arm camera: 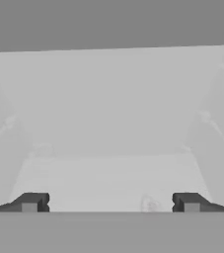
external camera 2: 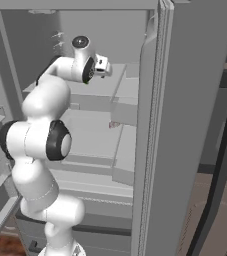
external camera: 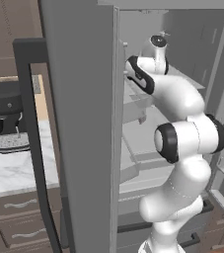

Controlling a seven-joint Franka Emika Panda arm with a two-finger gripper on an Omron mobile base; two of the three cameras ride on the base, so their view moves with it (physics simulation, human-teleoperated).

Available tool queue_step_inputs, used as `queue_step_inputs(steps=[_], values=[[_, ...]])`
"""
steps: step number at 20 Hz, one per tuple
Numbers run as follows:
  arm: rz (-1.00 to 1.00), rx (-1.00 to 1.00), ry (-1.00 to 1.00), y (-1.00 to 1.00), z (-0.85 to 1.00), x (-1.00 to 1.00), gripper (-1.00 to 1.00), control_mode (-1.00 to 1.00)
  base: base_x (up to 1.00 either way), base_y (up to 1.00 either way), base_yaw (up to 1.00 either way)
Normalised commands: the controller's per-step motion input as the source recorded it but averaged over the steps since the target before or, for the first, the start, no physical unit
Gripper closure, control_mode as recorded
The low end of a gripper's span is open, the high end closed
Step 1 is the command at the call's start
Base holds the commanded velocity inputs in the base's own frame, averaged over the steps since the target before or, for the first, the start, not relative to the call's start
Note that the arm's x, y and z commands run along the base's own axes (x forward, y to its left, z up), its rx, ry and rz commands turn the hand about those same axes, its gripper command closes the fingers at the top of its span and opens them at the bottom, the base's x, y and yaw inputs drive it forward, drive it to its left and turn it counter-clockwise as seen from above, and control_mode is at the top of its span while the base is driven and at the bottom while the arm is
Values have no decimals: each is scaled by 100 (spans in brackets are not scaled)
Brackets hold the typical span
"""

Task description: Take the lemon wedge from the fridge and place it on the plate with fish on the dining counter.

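The fridge (external camera: 84, 123) stands open, and my white arm reaches up into its grey interior (external camera 2: 90, 130). My gripper (arm camera: 110, 202) is open, its two dark fingertips (arm camera: 30, 202) set wide apart with nothing between them. It faces an upper shelf (arm camera: 108, 178) and the pale back wall. In the right base view the hand (external camera 2: 101, 65) sits high, above the shelves. A tiny pinkish speck (external camera 2: 114, 124) lies on a middle shelf, too small to identify. The lemon wedge is not discernible. The plate with fish and the dining counter are out of view.
The open left door's edge (external camera: 114, 123) and the right door (external camera 2: 185, 125) flank the arm closely. A dark bar handle (external camera: 30, 123) runs down the left door. A black coffee machine (external camera: 7, 116) stands on a marble worktop (external camera: 15, 170) with drawers below.
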Motion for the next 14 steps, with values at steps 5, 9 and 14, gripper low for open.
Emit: queue_step_inputs(steps=[5, 9, 14], values=[[0, 0, 2, 3, -18, -68, -100, -100, 0, 0, 0], [0, 0, -5, 8, -15, -94, -100, -100, 0, 0, 0], [0, 0, -3, 8, 0, -25, -100, -100, 0, 0, 0]])
